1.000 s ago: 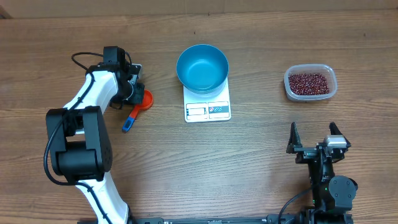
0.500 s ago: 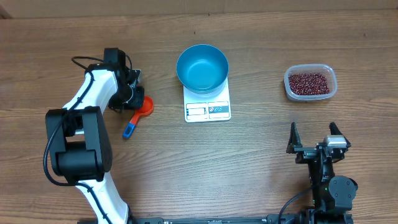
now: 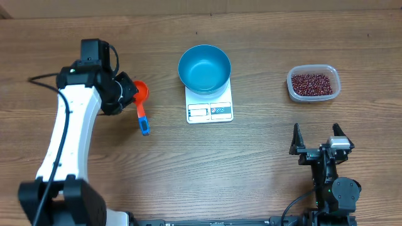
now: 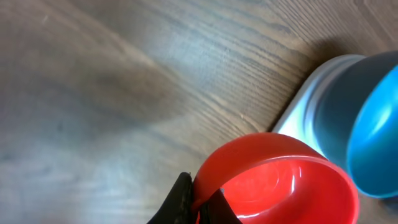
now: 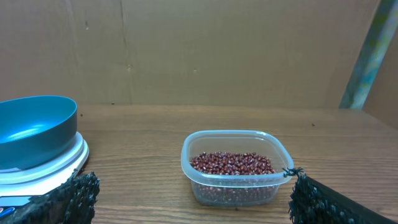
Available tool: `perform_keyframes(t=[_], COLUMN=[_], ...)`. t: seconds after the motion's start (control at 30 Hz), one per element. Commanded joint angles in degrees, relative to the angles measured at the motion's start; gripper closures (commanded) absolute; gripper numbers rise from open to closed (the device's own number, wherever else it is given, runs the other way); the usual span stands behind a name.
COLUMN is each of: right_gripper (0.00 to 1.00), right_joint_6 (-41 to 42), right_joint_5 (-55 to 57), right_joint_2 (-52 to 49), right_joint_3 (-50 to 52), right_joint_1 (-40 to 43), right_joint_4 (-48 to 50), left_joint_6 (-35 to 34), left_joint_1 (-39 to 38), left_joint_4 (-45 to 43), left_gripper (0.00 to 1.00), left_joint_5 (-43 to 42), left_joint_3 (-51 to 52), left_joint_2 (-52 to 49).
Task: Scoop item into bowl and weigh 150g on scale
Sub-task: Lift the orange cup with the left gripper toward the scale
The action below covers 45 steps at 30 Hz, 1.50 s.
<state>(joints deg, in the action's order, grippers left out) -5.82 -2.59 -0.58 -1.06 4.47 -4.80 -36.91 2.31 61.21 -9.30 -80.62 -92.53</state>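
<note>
Left pincer: my left pincer (image 3: 129, 93) is clamped on the rim of the scoop's red cup; in the left wrist view my dark fingertips (image 4: 181, 198) pinch the near edge of that rim.
Scoop: the scoop (image 3: 142, 100) has a red round cup and a blue handle. From overhead the cup sits just beside my left pincer and the handle slants away toward the front of the worktop. The cup is empty. The scoop is lifted clear of the wood.
Bowl: the bowl (image 3: 204, 68) is deep blue, upright and empty. It stands on the rear part of the scale, to the right of the scoop and apart from it.
Scale: the scale (image 3: 210, 108) is white and flat, near the middle of the worktop. Its front panel with the display pokes out in front of the bowl. The display is too small to read.
Beans: the beans (image 3: 311, 83) are a loose dark red-brown heap inside the tub, well apart from the bowl.
Tub: the tub (image 3: 313, 95) is clear plastic with rounded corners and stands at the right rear of the worktop.
Right pincer: my right pincer (image 3: 317, 135) stands wide open and holds nothing. It is at the front right, with the tub straight ahead of it.
Worktop: the worktop (image 3: 251, 169) is brown wood grain.
</note>
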Motion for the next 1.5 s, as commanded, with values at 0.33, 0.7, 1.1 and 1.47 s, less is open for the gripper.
perform_keyframes(t=[0.33, 0.7, 1.1, 1.47], right_gripper=[0.0, 0.0, 0.0, 0.0], right_joint_6=[-0.04, -0.02, -0.04, -0.07], right_joint_5=[-0.09, -0.09, -0.09, 0.55], right_joint_2=[0.44, 0.42, 0.42, 0.42], right_joint_3=[0.61, 0.61, 0.61, 0.61], right_joint_1=[0.0, 0.0, 0.0, 0.0], right_joint_4=[0.2, 0.17, 0.2, 0.15], left_joint_6=[-13.44, -18.16, -42.05, -45.44], left_joint_1=[0.13, -0.28, -9.05, -15.82], left_joint_4=[7.41, 12.61, 13.6, 13.09], left_gripper=[0.96, 0.96, 0.96, 0.96], left_joint_5=[0.9, -0.26, -3.63, 3.32], left_joint_3=[-1.14, -1.14, -1.14, -1.14], left_joint_2=[4.94, 4.94, 4.94, 4.94])
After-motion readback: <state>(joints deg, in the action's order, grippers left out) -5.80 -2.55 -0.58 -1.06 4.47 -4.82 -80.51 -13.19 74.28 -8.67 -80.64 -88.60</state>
